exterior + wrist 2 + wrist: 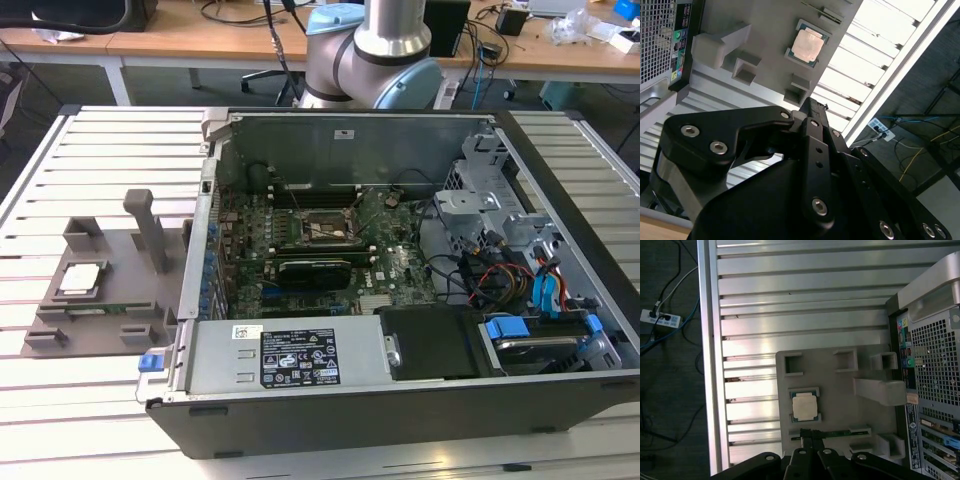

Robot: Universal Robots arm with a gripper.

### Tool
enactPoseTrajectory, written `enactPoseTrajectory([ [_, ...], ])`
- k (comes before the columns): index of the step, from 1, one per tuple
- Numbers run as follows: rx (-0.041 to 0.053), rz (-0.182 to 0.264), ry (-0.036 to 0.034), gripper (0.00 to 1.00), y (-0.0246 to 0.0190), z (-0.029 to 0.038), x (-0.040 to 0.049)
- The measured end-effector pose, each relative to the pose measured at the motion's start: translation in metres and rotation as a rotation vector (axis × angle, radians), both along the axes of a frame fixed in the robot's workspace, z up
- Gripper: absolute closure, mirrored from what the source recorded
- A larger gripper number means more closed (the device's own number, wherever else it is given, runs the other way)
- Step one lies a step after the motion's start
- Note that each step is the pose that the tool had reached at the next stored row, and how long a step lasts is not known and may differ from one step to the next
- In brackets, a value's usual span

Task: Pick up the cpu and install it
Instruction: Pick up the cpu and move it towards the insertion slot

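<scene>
Plenty of open slatted surface (100, 150) is lying around the grey holder tray (120, 250), which is sitting on the exterior view's left, just beside the side wall of the open computer case (350, 118); in the first wrist view a strip of slats is running between the tray and the surface's long edge; the cpu (80, 278) is resting flat in a square recess of that tray, metal top up; inside the case the black socket frame (318, 228) is sitting on the motherboard; the pincer (809, 432) is hanging over the tray's edge near the cpu, fingers looking pressed together, gripping nothing; the arm (370, 50) is standing behind the case.
</scene>
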State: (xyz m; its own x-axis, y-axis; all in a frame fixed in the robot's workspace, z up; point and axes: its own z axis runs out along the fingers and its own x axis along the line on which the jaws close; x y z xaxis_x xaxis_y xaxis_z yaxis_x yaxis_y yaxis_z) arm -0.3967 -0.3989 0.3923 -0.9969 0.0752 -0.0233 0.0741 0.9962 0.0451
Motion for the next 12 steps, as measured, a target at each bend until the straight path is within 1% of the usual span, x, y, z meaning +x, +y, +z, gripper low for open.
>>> enactPoseTrajectory([
  [1,0.0000,0.000,0.0000,0.89,0.0000,0.0000,0.0000],
  [3,0.0000,0.000,0.0000,0.76,0.0000,0.0000,0.0000],
  [4,-0.0001,0.000,0.0000,0.58,0.0000,0.0000,0.0000],
  [5,-0.0001,0.000,0.0000,0.46,0.0000,-0.0001,0.0000],
  [8,0.0000,0.000,0.0000,0.28,0.0000,-0.0001,-0.0001],
  [10,-0.0001,0.000,0.0001,0.28,0.0000,-0.0001,-0.0001],
  [11,0.0000,0.000,0.0000,0.22,0.0000,-0.0001,-0.0001],
  [12,0.0000,0.000,0.0000,0.22,0.0000,-0.0002,-0.0001],
])
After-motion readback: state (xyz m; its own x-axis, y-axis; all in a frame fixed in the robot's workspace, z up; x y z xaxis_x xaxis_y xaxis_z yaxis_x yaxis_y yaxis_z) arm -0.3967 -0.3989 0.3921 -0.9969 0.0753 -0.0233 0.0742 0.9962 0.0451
